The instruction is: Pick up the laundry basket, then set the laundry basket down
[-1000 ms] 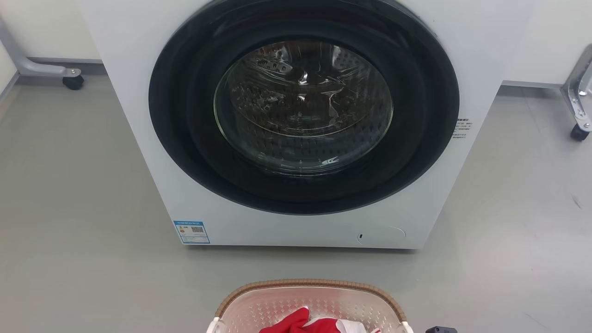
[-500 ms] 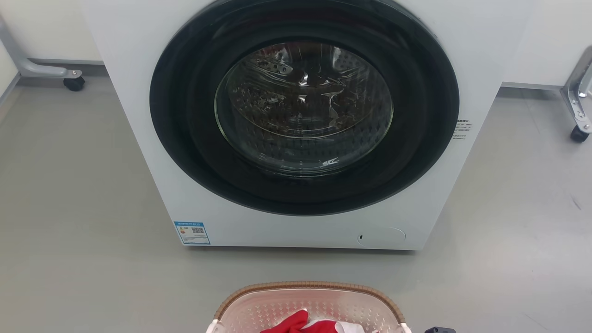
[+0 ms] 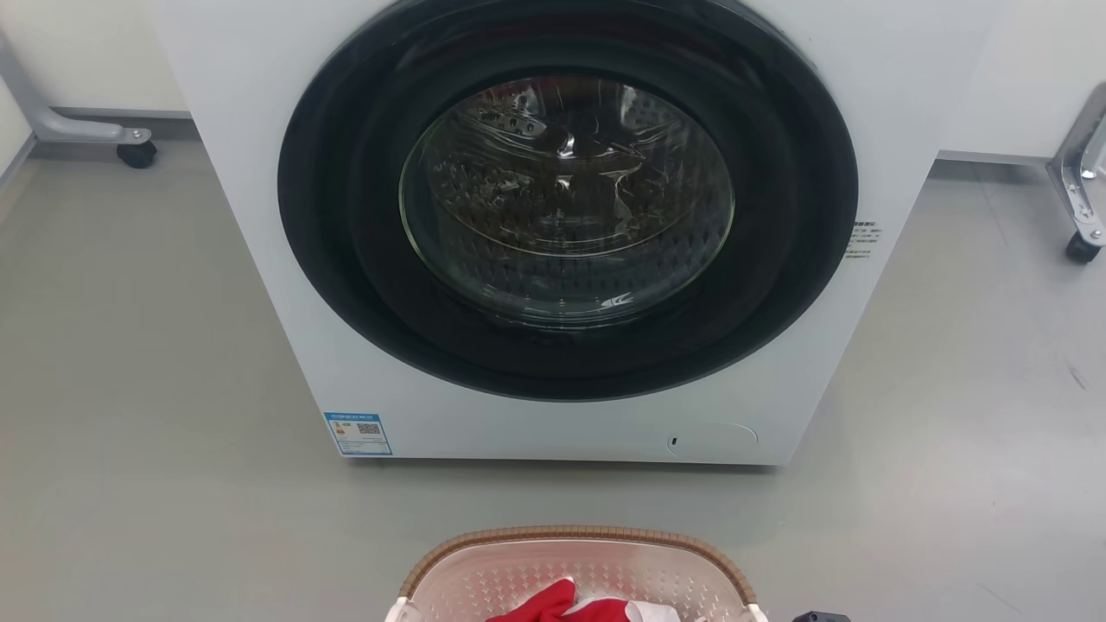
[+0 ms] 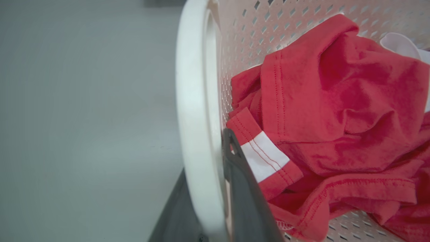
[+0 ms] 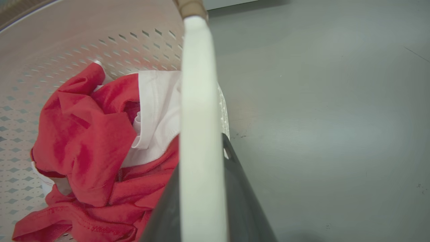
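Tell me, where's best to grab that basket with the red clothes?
By its two white side handles, one claw each, coming from above at opposite ends. The left handle and right handle of the laundry basket are thin bands standing off the perforated wall, so the left claw and right claw can straddle them.

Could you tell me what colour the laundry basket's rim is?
Brown, woven-look; the laundry basket's rim shows best in the head view.

Laundry basket (image 3: 570, 530) held up off floor (image 3: 155, 389), just before washing machine (image 3: 259, 173), gap between. Clothes (image 3: 540, 603) in basket. Left wheeled frame (image 3: 86, 131) and right wheeled frame (image 3: 1080, 190) behind.
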